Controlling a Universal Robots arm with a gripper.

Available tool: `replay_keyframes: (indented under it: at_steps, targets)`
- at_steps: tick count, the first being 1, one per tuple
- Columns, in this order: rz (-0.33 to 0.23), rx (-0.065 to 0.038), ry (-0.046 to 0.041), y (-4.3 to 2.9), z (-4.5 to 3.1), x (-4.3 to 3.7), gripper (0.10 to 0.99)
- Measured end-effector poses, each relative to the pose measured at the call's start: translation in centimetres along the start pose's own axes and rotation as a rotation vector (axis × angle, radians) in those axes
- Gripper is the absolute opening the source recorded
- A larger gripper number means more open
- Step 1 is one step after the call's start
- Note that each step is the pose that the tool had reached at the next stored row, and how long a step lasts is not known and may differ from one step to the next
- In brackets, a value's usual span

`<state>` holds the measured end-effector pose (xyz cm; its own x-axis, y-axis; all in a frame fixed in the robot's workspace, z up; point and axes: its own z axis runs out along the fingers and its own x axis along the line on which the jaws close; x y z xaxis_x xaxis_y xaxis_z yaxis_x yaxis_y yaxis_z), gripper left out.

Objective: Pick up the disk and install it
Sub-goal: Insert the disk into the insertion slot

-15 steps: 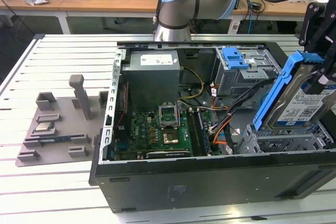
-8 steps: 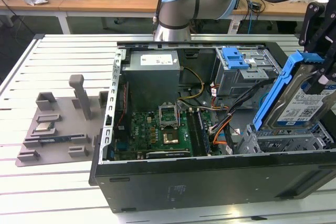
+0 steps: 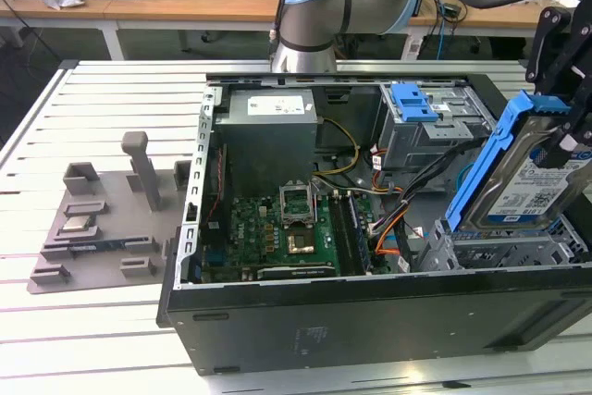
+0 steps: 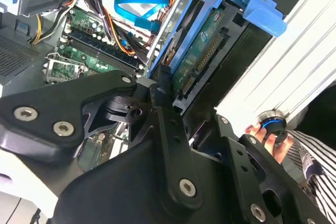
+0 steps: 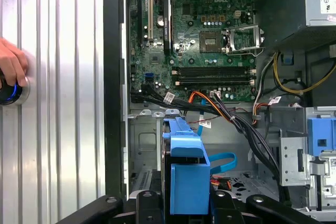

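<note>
The disk (image 3: 529, 184), a silver drive with a white and blue label in a blue carrier frame (image 3: 488, 162), hangs tilted on edge above the drive cage (image 3: 499, 252) at the exterior view's right end of the open computer case (image 3: 370, 326). My black gripper (image 3: 562, 141) is shut on its upper end. In the second wrist view the disk (image 4: 202, 51) shows its green circuit board between my fingers (image 4: 164, 85). In the first wrist view the disk (image 5: 186, 177) sits edge-on over the bay floor, with my gripper (image 5: 186, 205) clamped on it.
The case holds a motherboard (image 3: 277, 228), a grey power-supply box (image 3: 268, 122), cable bundles (image 3: 393, 219) and a blue latch (image 3: 413, 101). A grey fixture plate (image 3: 102, 219) lies on the table at the exterior view's left. A person's hand (image 5: 11, 64) rests on a blue-lit button (image 5: 9, 92).
</note>
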<state>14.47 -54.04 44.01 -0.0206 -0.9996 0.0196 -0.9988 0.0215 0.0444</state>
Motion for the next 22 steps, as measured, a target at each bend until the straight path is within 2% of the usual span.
replay_keyframes:
  at_steps: [4, 9, 14, 17, 22]
  targets:
    - [-0.005, 0.0, -0.0002, -0.01, 0.29, -0.01, 0.365]
    - [-0.005, 0.0, -0.0001, -0.1, 2.13, -0.05, 0.365]
    - [-0.005, 0.0, -0.0001, -0.15, 3.31, -0.07, 0.365]
    - [-0.005, 0.0, 0.0, -0.19, 4.31, -0.09, 0.365]
    - [-0.005, 0.0, 0.0, -0.22, 4.96, -0.11, 0.365]
